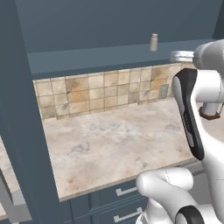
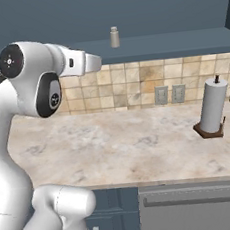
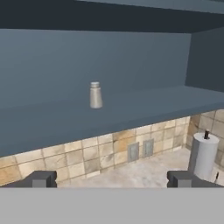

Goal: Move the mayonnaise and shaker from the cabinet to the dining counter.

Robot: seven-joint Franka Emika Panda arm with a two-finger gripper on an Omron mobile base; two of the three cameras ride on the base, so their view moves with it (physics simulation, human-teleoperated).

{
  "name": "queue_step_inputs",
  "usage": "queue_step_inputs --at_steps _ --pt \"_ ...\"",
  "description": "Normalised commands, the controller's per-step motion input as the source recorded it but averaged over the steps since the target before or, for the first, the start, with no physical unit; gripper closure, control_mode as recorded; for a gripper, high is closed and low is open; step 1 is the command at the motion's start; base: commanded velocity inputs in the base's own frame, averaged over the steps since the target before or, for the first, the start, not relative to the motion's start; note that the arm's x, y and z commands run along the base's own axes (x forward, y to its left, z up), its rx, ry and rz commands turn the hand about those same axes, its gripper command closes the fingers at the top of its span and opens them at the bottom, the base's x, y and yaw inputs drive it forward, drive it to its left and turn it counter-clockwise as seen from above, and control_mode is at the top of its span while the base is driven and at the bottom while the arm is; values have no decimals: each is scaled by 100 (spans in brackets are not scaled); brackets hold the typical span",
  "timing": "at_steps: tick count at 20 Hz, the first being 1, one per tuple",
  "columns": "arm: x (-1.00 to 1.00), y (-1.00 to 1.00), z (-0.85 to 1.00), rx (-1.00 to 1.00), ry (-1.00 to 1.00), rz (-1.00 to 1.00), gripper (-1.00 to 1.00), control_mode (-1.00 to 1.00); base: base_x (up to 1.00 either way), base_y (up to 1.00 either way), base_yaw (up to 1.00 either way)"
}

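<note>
Small pale grey tapered shaker (image 3: 96, 95) stands alone on dark blue-grey cabinet (image 3: 131, 109) floor; gripper (image 3: 113, 178) held wide, empty, well short of shaker; off-centre approach could tip it

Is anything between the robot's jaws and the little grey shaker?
No. In the hand view, only bare blue-grey cabinet floor lies before the small grey shaker.

End effector (image 3: 112, 179) open, apparently level.
</note>
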Motion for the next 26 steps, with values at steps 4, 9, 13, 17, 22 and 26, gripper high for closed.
queue_step_inputs --at_steps 4,9,13,17,22,26 --pt "51 2 2 0 0 1 -100 -100 0 0 0" --pt "57 5 0 0 0 1 -100 -100 0 0 0" --pt "63 7 0 0 1 1 -100 -100 0 0 0" --pt "65 0 -1 0 8 1 -100 -100 0 0 0" --pt "61 0 -1 0 8 0 -100 -100 0 0 0" --pt "46 0 -1 0 3 0 -100 -100 0 0 0"
